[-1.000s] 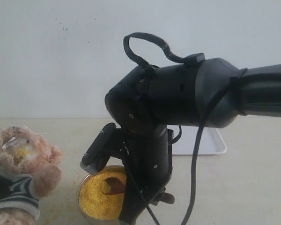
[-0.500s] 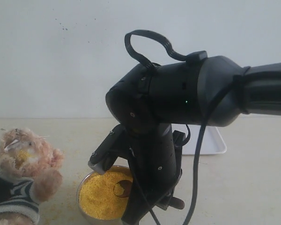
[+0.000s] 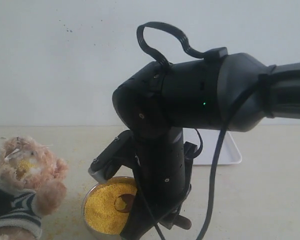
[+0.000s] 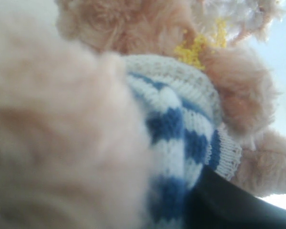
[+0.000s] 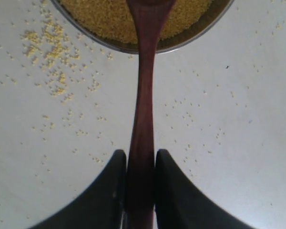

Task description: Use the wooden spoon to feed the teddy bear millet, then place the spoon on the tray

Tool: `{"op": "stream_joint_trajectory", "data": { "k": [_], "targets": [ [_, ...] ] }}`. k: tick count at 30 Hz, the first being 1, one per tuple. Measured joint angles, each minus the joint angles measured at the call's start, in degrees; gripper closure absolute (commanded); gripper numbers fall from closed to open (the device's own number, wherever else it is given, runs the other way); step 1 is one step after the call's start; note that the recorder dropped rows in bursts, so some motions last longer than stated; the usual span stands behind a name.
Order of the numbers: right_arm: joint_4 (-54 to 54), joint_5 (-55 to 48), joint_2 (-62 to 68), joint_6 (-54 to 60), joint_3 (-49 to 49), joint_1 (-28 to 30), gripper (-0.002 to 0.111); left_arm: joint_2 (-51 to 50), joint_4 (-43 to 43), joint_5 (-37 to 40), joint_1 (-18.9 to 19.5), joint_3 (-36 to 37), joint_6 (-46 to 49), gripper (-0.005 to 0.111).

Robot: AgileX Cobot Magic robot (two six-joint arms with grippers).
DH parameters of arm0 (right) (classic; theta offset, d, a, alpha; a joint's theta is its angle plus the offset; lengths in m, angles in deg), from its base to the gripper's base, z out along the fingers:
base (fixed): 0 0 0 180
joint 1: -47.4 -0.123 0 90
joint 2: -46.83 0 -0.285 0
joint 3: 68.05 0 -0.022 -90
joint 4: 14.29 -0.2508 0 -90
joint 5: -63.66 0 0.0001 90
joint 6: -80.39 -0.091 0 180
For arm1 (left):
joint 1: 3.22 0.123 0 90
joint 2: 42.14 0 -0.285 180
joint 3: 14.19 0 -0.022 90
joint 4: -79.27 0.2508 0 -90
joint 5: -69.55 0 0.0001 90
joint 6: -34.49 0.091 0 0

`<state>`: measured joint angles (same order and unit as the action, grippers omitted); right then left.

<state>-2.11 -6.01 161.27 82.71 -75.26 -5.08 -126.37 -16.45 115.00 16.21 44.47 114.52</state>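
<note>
Black right arm bends down over millet, jaws pinching wooden spoon; left jaws unclear.

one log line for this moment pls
phase: scoop | right end effector: shut on wooden spoon | spoon bowl: in millet | teddy bear: millet on muzzle | tray: no spoon

Glossy black arm, looped black cable
</note>
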Motion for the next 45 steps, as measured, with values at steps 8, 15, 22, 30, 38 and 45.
{"op": "stream_joint_trajectory", "data": {
  "k": [8, 15, 22, 30, 38, 45],
  "targets": [
    [-2.4, 0.0, -0.8, 0.3, 0.0, 0.0, 0.108, 0.0, 0.7, -0.1, 0.0, 0.0, 0.1, 0.103],
    [-3.8, -0.1, -0.9, 0.5, 0.0, 0.0, 0.108, 0.0, 1.1, -0.1, 0.0, 0.0, 0.1, 0.103],
    [-3.3, -0.1, -1.3, 0.6, 0.0, 0.0, 0.108, 0.0, 3.4, 1.4, 0.0, 0.0, 0.0, 0.103],
    [-2.4, 0.1, -8.0, 1.6, 3.4, 0.0, 0.108, 0.0, 6.1, 6.1, 0.0, 0.0, -1.4, 0.103],
    [-3.3, 2.0, -9.1, 1.2, 4.5, 0.0, 0.108, 0.0, 5.4, 5.5, 0.0, 0.0, -1.6, 0.103],
    [-2.1, 6.6, -8.7, -2.8, 4.5, 0.0, 0.108, 0.0, 5.1, 5.6, 0.0, 0.0, -1.6, 0.103]
  ]
}}
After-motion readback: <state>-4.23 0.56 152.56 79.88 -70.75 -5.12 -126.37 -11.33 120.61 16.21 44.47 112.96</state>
